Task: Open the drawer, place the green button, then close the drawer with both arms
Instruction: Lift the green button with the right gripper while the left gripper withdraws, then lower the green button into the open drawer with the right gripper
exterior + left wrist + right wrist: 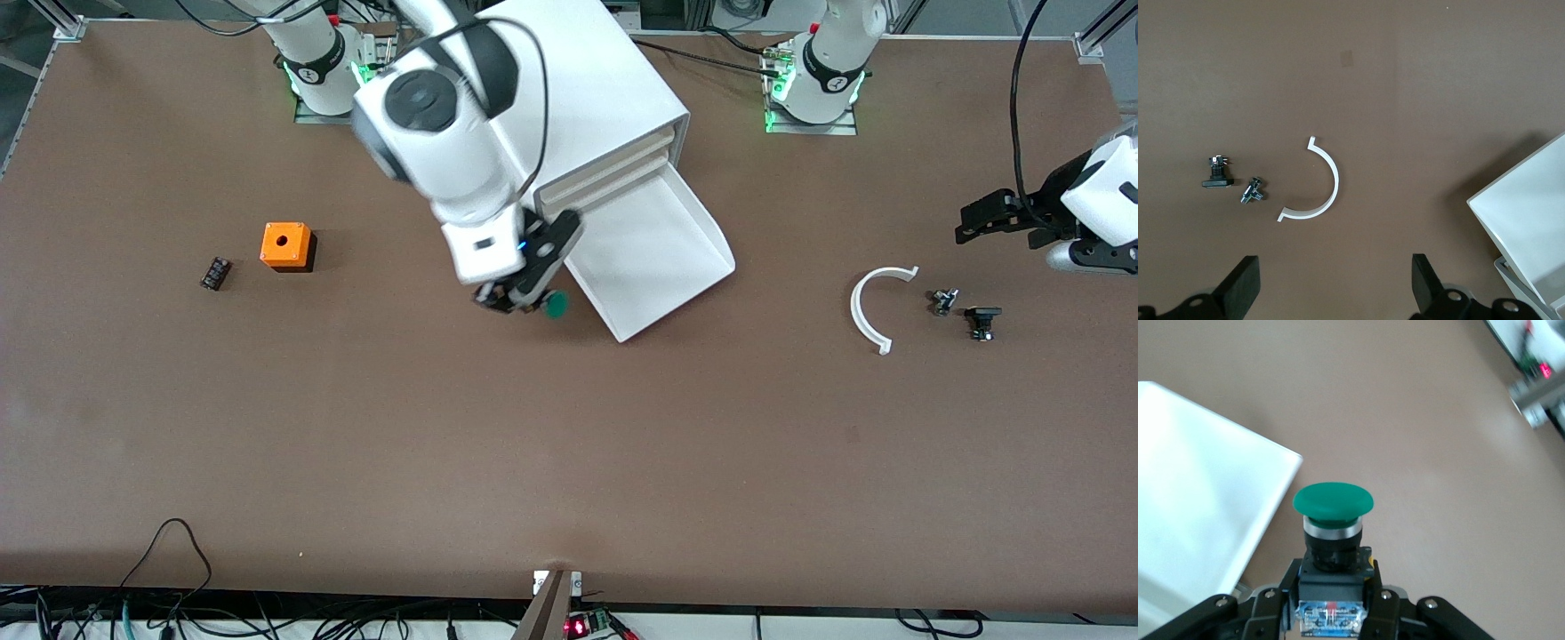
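Note:
The bottom drawer of the white cabinet is pulled out and its tray is bare. My right gripper is shut on the black body of the button, whose green cap points away from the fingers. It holds the button over the table, just beside the drawer's front corner toward the right arm's end. In the right wrist view the button sits between the fingers of that gripper, with the drawer alongside. My left gripper waits open and empty at the left arm's end.
A white curved strip and two small dark parts lie under the left gripper. An orange cube with a hole and a small black part lie toward the right arm's end.

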